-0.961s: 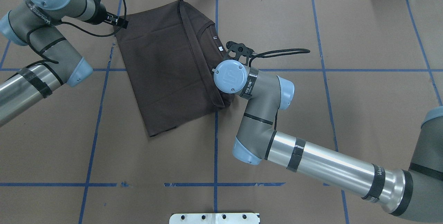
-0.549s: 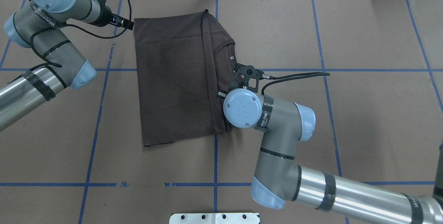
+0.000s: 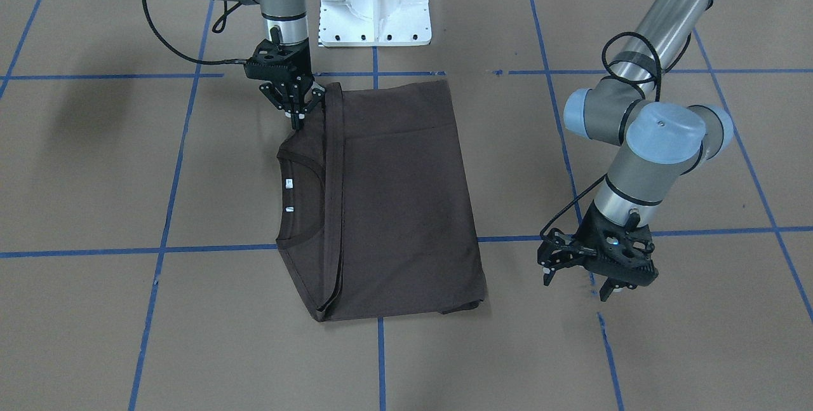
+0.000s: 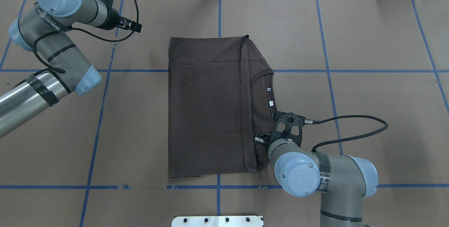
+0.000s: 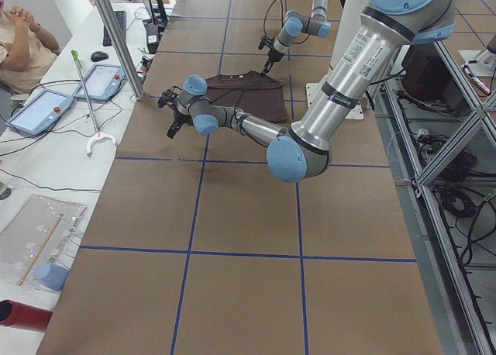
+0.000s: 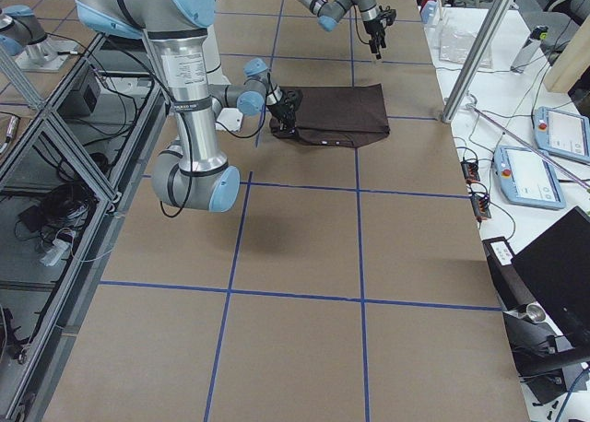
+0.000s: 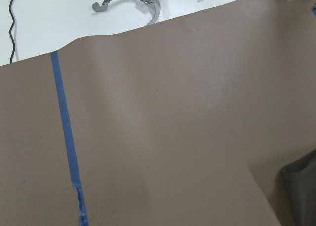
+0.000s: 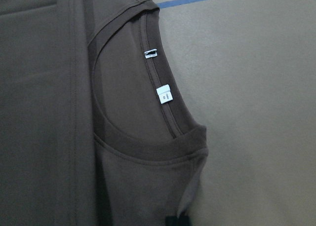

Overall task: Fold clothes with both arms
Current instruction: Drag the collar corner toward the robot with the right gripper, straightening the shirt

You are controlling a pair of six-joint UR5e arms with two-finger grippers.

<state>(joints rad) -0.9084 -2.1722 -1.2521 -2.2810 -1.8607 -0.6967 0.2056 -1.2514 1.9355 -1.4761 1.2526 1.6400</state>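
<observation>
1. Over on the robot's right side, the right gripper (image 3: 296,117) has its jaws pressed together on the shoulder edge of the T-shirt (image 3: 394,195), just beside the ribbed collar (image 8: 168,117). In the wrist view the cloth rises to a small peak where it is pinched.
2. Across from it, the left gripper (image 3: 575,285) hangs over bare surface with its jaws spread wide. It holds nothing and sits well apart from the shirt.
3. The dark brown shirt lies flat near the middle of the surface (image 3: 127,335), folded into a rough rectangle. One long folded edge runs beside the neck opening, and two small white labels (image 8: 163,94) show inside the collar.
4. Brown paper covers the surface, marked into squares by blue tape lines (image 3: 159,250). A white bolted pedestal (image 3: 375,4) stands at the robot's end.
5. Along the far side runs a white bench, where a person (image 5: 19,41) sits with hands together near two handheld control tablets (image 5: 39,111).
6. Further along that bench, a clear tray (image 5: 23,223) holds a thin stick (image 5: 43,249) and a small pale-blue round thing (image 5: 48,275).
</observation>
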